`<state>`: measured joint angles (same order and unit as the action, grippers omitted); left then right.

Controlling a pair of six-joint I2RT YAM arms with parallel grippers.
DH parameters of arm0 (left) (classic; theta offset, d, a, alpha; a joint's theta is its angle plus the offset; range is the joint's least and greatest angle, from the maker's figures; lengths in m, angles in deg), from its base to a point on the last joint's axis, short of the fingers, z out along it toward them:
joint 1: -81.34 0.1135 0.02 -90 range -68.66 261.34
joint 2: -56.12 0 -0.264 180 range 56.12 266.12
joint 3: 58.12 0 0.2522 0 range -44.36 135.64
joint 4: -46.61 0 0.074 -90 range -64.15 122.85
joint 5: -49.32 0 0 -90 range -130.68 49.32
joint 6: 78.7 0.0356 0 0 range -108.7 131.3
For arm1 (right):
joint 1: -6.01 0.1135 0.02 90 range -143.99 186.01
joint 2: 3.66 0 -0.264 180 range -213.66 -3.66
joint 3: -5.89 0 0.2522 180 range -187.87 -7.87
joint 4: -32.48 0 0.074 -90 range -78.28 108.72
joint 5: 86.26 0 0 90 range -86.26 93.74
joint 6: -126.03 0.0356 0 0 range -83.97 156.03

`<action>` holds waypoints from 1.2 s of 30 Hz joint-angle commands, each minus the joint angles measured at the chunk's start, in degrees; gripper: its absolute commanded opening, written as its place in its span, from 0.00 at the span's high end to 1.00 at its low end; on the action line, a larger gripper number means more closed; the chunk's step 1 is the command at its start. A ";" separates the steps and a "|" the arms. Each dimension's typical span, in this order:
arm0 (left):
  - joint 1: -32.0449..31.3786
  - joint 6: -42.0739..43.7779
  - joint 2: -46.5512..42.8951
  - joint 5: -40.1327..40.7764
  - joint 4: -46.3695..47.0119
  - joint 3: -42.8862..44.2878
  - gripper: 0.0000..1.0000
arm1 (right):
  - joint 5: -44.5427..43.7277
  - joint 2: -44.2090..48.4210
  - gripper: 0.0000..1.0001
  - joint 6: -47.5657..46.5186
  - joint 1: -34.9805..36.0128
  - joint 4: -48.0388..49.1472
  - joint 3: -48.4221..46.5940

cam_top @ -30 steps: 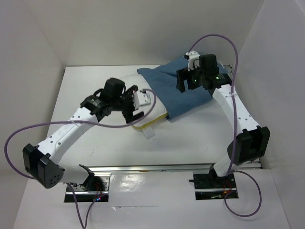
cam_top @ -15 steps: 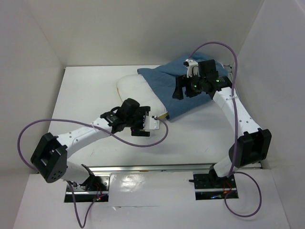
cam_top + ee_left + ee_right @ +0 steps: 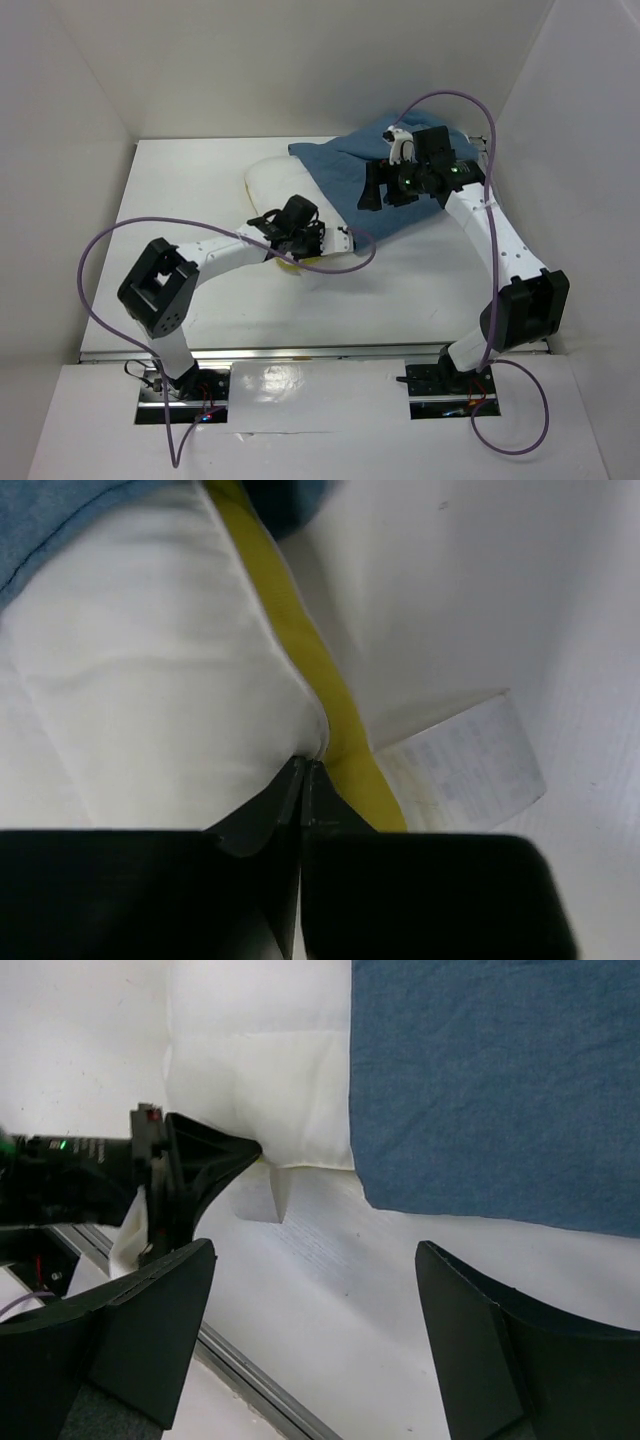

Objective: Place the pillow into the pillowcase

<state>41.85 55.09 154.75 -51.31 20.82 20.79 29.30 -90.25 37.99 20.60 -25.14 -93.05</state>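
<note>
The cream-white pillow (image 3: 272,186) lies mid-table, and the dusty-blue pillowcase (image 3: 345,185) covers its right part. My left gripper (image 3: 292,255) is low at the pillow's near corner. In the left wrist view its jaws (image 3: 303,767) are shut, pinching the seam where the white cloth (image 3: 160,680) meets the yellow edge (image 3: 300,640). The right wrist view shows the left gripper (image 3: 245,1150) at the pillow (image 3: 260,1060) edge, beside the pillowcase (image 3: 500,1080). My right gripper (image 3: 377,190) hangs open above the pillowcase; nothing is between its fingers (image 3: 315,1260).
A white label tag (image 3: 470,760) sticks out from the pillow's corner onto the table (image 3: 180,200). White walls close in the table at the back and both sides. A metal rail (image 3: 330,352) runs along the near edge by the arm bases.
My left arm swung in and dropped to the pillow's near corner, and its jaws went from open to shut on the edge. The right gripper shifted slightly and stayed open.
</note>
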 commanded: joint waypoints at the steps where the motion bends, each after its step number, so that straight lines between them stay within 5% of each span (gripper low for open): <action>1: 2.39 -5.11 3.58 -0.09 -2.29 5.16 0.89 | 0.29 1.77 0.12 0.59 2.54 -0.79 -0.16; 2: 2.39 -5.81 3.59 -0.09 -2.29 6.39 1.00 | 0.28 2.29 0.12 0.59 3.07 -0.79 1.32; 16: 8.90 -20.75 1.31 -14.06 -13.00 22.56 1.00 | -9.47 1.95 0.13 0.68 7.90 6.06 6.88; 24: 9.43 -20.59 -1.24 -17.67 -18.62 25.12 1.00 | -11.15 -1.47 0.17 1.21 9.49 10.55 5.65; 25: 9.43 -19.46 -1.25 -18.97 -20.29 25.82 0.96 | -11.15 -2.26 0.17 1.21 9.49 10.55 4.60; 26: 9.43 -15.70 -1.25 -18.99 -22.49 25.82 0.71 | -11.15 -2.27 0.17 1.21 9.49 10.55 4.07; 28: 10.13 -13.04 -4.12 -18.20 -24.44 22.08 0.41 | -11.15 -2.27 0.17 1.21 9.49 10.55 3.37; 30: 12.49 -8.74 -7.82 -18.19 -23.57 17.23 0.00 | -11.15 -2.27 0.17 0.69 9.49 9.93 3.36; 36: 13.64 -1.08 -20.75 -14.77 -18.91 0.53 0.00 | -11.15 -0.51 0.17 0.68 10.11 9.40 5.55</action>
<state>55.80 47.47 138.40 -66.46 0.01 24.96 18.84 -92.85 38.75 29.69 -17.66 -86.74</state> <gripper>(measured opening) 0.999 0.829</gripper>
